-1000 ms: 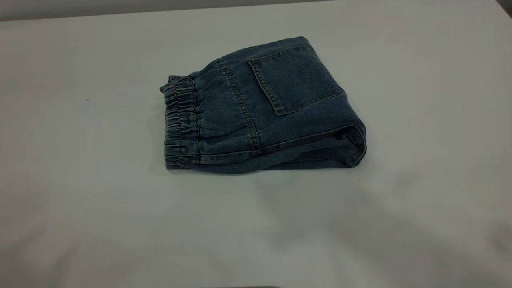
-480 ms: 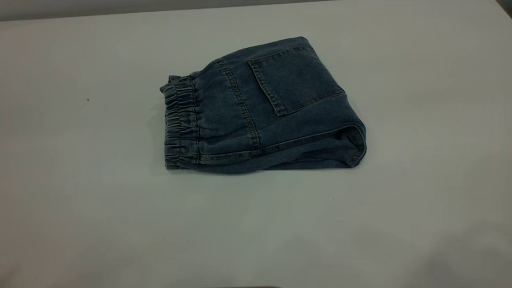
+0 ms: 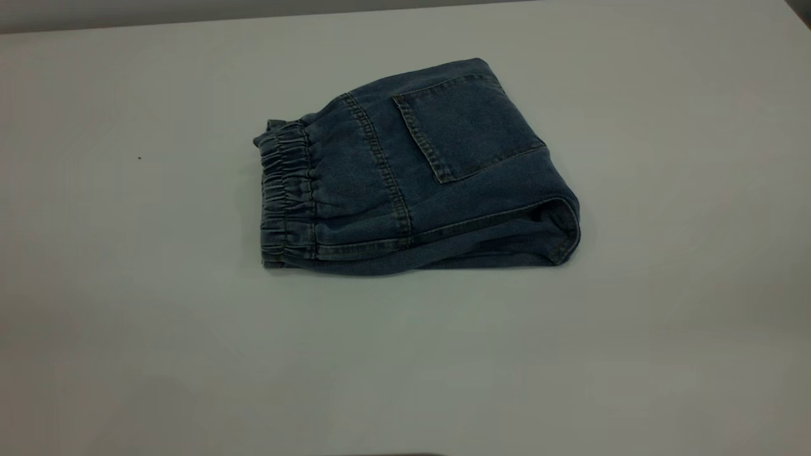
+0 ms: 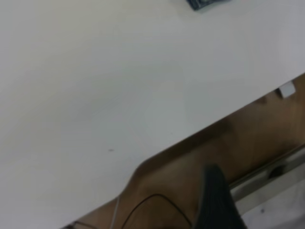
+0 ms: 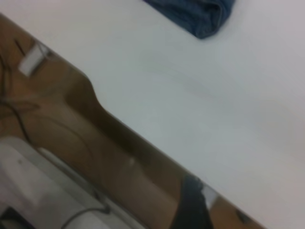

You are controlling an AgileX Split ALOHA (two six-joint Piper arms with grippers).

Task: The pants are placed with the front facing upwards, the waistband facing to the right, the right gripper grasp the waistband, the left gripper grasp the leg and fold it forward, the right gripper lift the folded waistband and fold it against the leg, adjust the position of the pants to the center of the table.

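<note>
Both wrist views crop the pants (image 5: 200,14) and, seemingly, each gripper's fingers.

The table (image 3: 127,329) lies bare across the whole lower half of the exterior frame, down its left third and its right edge, and in a narrower band along the top. The one obstacle is the folded pants (image 3: 412,171), a low bundle just above and right of centre. Its gathered waistband (image 3: 285,196) faces the open left side; its rounded fold bulges at centre right. In the left wrist view, one finger of the left gripper (image 4: 217,202) sits off the table's edge, over brown floor. In the right wrist view, the right gripper (image 5: 193,205) likewise sits beyond the edge, well apart from the denim.
</note>
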